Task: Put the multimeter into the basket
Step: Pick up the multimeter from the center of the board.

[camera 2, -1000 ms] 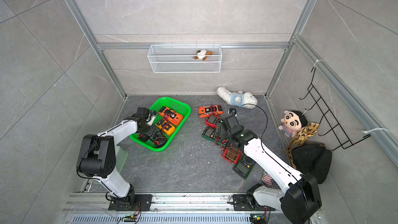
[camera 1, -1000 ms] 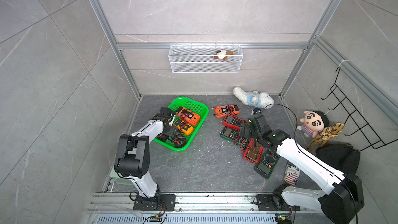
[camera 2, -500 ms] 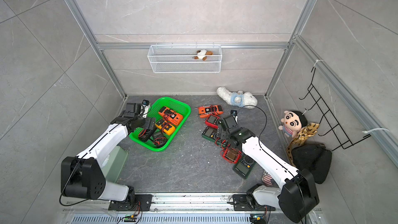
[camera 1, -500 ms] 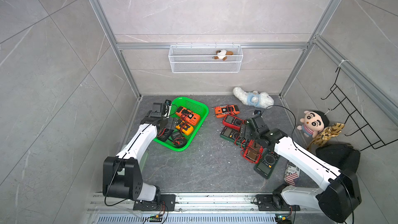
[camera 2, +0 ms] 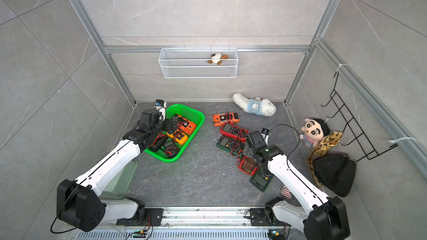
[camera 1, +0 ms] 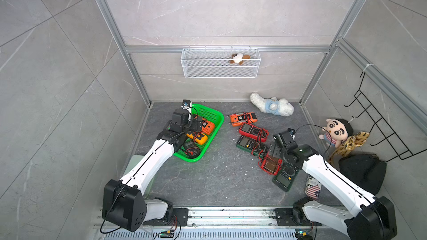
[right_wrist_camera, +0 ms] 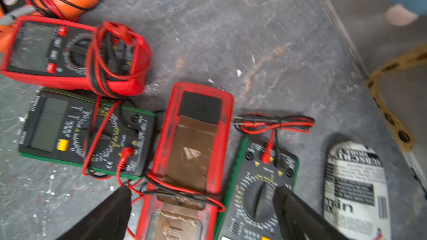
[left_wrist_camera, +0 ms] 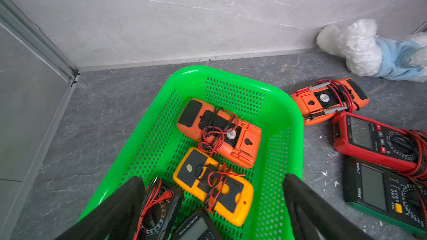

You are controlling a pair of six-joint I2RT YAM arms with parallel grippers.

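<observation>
The green basket (camera 1: 220, 121) (camera 2: 201, 117) (left_wrist_camera: 231, 75) stands at the back left of the floor. It holds several multimeters: an orange one (left_wrist_camera: 219, 132), a yellow one (left_wrist_camera: 212, 185) and black ones (left_wrist_camera: 159, 204). My left gripper (left_wrist_camera: 212, 181) (camera 1: 196, 125) hovers open over the basket, holding nothing. Several more multimeters lie on the floor to the right, among them an orange one (camera 1: 242, 118), a red one (camera 1: 253, 131) and a green one (camera 1: 250, 145). My right gripper (right_wrist_camera: 202, 191) (camera 1: 273, 147) stands open just above a face-down red multimeter (right_wrist_camera: 196, 139) (camera 1: 270, 166).
A green-edged multimeter (right_wrist_camera: 261, 181) lies against the red one. A newsprint can (right_wrist_camera: 355, 185) is beside it. A white plush (camera 1: 271, 107) lies by the back wall, a doll (camera 1: 336, 131) and black bag (camera 1: 362, 172) at the right. A white wire basket (camera 1: 220, 64) hangs on the wall.
My left gripper has opened wide and pulled back and up from inside the basket, leaving a black multimeter there. The right gripper has shifted slightly over the floor multimeters.
</observation>
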